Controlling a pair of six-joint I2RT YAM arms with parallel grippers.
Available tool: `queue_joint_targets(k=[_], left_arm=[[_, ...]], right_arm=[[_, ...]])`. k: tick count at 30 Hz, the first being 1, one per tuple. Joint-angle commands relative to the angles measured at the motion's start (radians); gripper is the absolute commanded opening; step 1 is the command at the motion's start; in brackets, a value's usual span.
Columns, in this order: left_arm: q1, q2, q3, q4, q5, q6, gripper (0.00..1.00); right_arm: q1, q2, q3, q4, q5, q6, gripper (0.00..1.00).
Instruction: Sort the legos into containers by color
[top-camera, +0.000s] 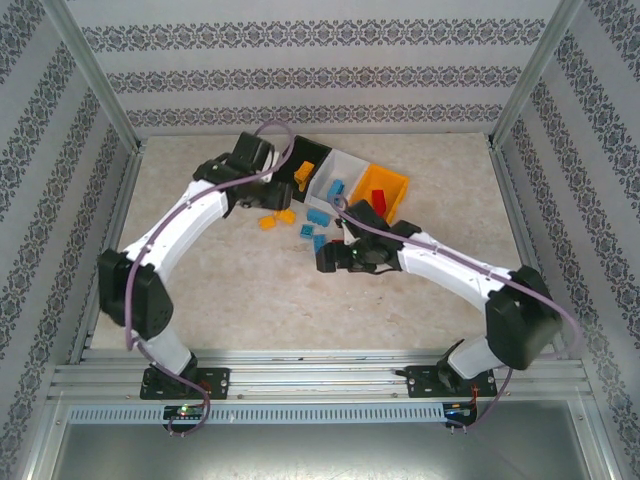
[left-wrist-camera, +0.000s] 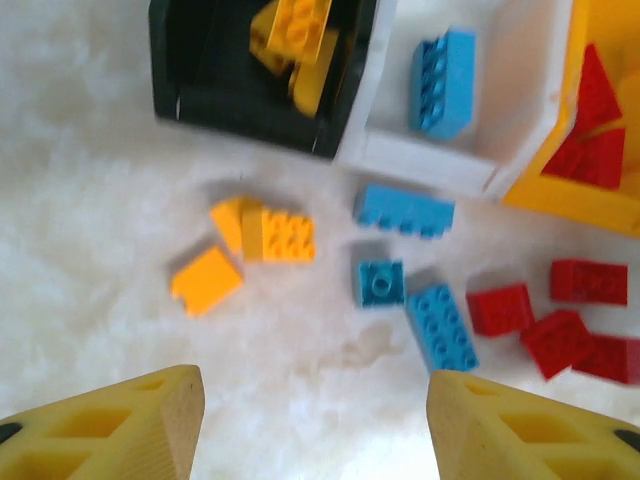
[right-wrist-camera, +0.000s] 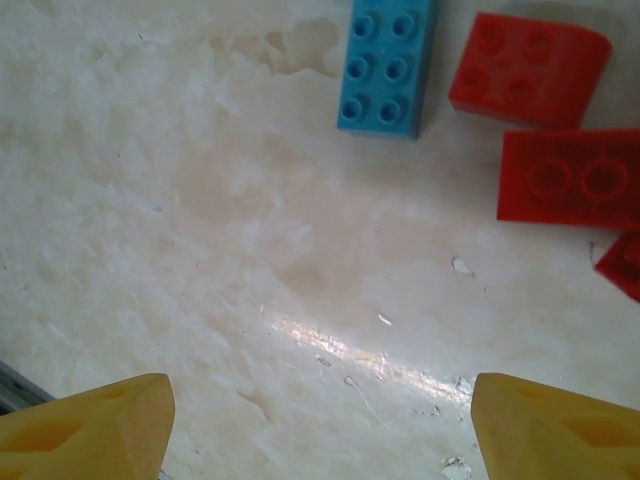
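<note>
The loose legos (top-camera: 318, 216) lie on the table (top-camera: 230, 290), just at 6 o'clock of the row of bins. From the left wrist, orange ones sit toward 9, blue in the middle and red toward 3.

One long blue brick (left-wrist-camera: 440, 327) runs from 11 to 5, studs up. Another blue brick (left-wrist-camera: 405, 210) lies flat along 9 to 3, near the white bin (left-wrist-camera: 420, 160). An orange brick (left-wrist-camera: 275, 235) also lies 9 to 3.

The black bin (left-wrist-camera: 190, 70) holds orange pieces. The white one holds a blue piece standing 12 to 6. The orange bin (left-wrist-camera: 560, 195) holds red ones.

From the right wrist, a blue six-stud brick (right-wrist-camera: 385, 65) points 12 to 6, with red bricks (right-wrist-camera: 530, 70) at its 3 o'clock.

The left claw (left-wrist-camera: 315, 430) hangs above the loose pile, fingers spread wide and empty. The right claw (right-wrist-camera: 325, 430) is also spread wide over bare table, holding nothing.
</note>
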Motion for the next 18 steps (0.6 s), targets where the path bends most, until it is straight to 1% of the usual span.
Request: queue_joint_targets(k=[1,5,9,13,18], left_arm=[[0.017,-0.126,-0.159,0.038,0.018,-0.082,0.63],[0.021,-0.298,-0.339,0.057,0.008,-0.132,0.66],[0.023,-0.437,-0.468,0.068,0.021,-0.172,0.66],[0.023,-0.534,-0.543,0.062,0.034,-0.197,0.67],[0.023,-0.600,-0.590,0.045,0.037,-0.207,0.68]], right_arm=[[0.022,0.086,0.126,-0.134,0.069,-0.078,0.78],[0.027,0.217,0.281,-0.229,0.125,-0.129,0.77],[0.028,0.350,0.423,-0.299,0.184,-0.181,0.75],[0.028,0.468,0.540,-0.345,0.238,-0.228,0.73],[0.023,0.586,0.660,-0.395,0.272,-0.262,0.72]])
